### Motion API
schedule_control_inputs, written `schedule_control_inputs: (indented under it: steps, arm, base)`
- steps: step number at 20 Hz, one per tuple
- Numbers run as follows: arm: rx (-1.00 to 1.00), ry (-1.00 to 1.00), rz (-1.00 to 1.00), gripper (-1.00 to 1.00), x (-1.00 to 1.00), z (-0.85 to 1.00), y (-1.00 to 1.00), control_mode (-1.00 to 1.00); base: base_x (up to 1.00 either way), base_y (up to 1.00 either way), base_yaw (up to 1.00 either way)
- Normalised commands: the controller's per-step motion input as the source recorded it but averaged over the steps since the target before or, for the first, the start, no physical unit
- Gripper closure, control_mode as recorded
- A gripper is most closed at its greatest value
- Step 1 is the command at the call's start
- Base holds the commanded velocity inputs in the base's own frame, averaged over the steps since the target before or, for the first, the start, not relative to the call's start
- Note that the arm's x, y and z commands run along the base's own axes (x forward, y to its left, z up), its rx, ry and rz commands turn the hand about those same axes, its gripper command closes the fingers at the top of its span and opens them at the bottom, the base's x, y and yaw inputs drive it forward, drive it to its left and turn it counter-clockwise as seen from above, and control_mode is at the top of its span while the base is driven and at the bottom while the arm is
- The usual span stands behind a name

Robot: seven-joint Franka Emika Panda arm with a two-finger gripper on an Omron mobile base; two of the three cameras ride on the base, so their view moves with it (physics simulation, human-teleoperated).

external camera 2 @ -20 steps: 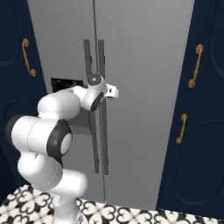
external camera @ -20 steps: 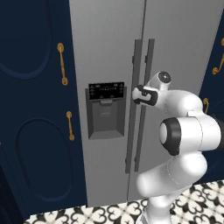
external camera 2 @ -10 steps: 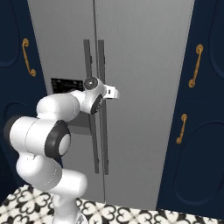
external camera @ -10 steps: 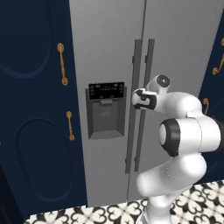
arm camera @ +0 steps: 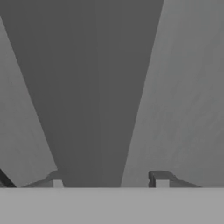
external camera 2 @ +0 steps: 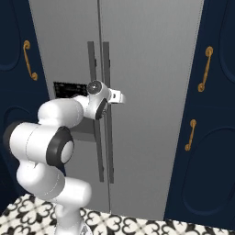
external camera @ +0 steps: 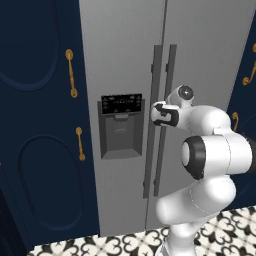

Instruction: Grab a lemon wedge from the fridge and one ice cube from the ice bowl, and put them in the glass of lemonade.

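Hand (external camera: 156, 114) up against the fridge's (external camera: 125, 60) dark bar handle (arm camera: 94, 87), fingertips (arm camera: 161, 178) either side of the bar, partly parted, grip impossible to confirm, fridge doors closed, dispenser panel (external camera: 121, 104) markings too small to read, navy cabinets (external camera: 40, 125) with brass handles (external camera: 71, 72) alongside

I am looking for anything readable and finding nothing I can make out. The fridge (external camera: 120, 60) is carrying a black dispenser panel (external camera: 121, 104) on its left door, and I am seeing rows of tiny pale marks on it, but they are too small and blurred for me to read as letters or numbers. I am seeing no brand or label on the steel doors, and none on the navy cabinets (external camera: 40, 150).
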Motion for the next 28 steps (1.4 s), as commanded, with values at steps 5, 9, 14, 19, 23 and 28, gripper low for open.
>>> schedule_control_inputs:
  steps: [5, 9, 14, 19, 23, 28]
  arm:
    - [0.00, -0.06, 0.00, 1.00, 0.07, -0.12, -0.04, -1.00]
    - [0.00, 0.00, -0.02, 1.00, 0.00, 0.00, -0.32, -1.00]
    - [0.02, 0.00, -0.11, 1.00, -0.13, 0.02, -0.70, -1.00]
    - [0.09, 0.00, -0.15, 1.00, -0.48, 0.17, -0.65, -1.00]
    - [0.13, 0.00, -0.13, 1.00, -0.67, 0.25, -0.64, -1.00]
    - [0.15, 0.05, -0.12, 1.00, -0.72, 0.34, -0.73, -1.00]
  base:
    - [0.00, 0.00, 0.00]
    - [0.00, 0.00, 0.00]
    - [0.00, 0.00, 0.00]
    - [0.00, 0.00, 0.00]
    - [0.00, 0.00, 0.00]
    - [0.00, 0.00, 0.00]
